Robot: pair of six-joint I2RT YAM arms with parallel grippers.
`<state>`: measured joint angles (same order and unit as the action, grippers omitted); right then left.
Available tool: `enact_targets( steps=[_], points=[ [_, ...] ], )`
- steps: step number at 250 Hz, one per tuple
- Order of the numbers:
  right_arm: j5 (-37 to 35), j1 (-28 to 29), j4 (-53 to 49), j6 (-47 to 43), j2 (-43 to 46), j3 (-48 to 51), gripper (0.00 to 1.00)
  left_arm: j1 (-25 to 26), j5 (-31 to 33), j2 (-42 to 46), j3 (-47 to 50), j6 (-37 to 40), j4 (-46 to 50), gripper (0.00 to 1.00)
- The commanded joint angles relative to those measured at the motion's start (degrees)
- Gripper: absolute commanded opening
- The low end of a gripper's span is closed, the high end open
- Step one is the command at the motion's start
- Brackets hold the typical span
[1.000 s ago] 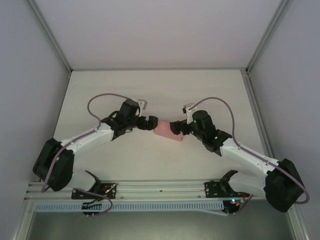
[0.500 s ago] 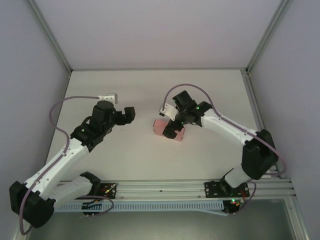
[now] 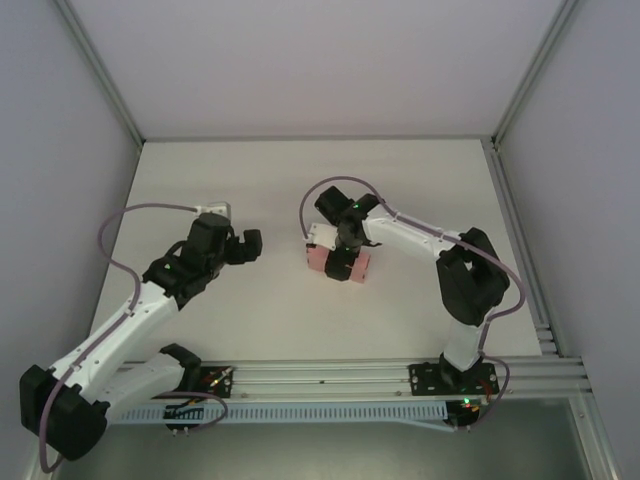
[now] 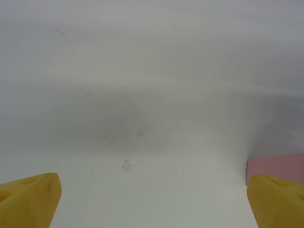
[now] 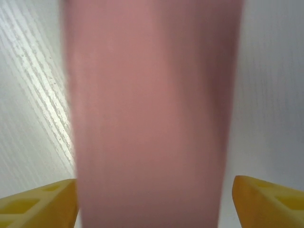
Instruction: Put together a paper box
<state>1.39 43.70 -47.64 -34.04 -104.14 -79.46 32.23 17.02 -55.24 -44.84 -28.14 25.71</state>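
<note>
The paper box (image 3: 359,266) is a small closed pink box lying mid-table. My right gripper (image 3: 338,262) reaches down over it from the far side, and its jaws straddle the box. In the right wrist view the paper box (image 5: 152,95) spans nearly the whole space between the yellow fingertips (image 5: 45,202). The left tip is against the box's side, while a narrow strip of table shows at the right tip. My left gripper (image 3: 250,245) hangs open to the left of the box, holding nothing. A pink corner of the paper box (image 4: 278,165) shows just above its right fingertip (image 4: 278,199).
The white table (image 3: 250,180) is walled by pale panels on three sides. An aluminium rail (image 3: 320,378) with both arm bases runs along the near edge. Purple cables loop above each wrist.
Both grippers have let go of the box ends. The left arm has drawn back to the left. The right arm has swung round over the box, its jaws now narrowing on it.
</note>
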Motion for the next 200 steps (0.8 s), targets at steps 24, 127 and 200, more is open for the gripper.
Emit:
enact_targets(
  steps=[24, 127, 200],
  points=[
    [-3.09, 0.78, -1.7, -3.64, 1.74, -0.78, 0.39, -0.42, 1.55, 0.04, -0.75, 0.1, 1.61, 1.0],
    [-28.1, 8.96, 19.73, -14.89, 9.93, 7.57, 0.3, -0.42, 3.35, 3.4, -0.86, -1.3, 2.94, 1.0],
    [-37.99, 13.95, 46.71, -25.08, 9.38, 24.16, 0.34, -0.41, 4.65, 4.94, -2.12, -1.68, 5.7, 1.0]
  ],
)
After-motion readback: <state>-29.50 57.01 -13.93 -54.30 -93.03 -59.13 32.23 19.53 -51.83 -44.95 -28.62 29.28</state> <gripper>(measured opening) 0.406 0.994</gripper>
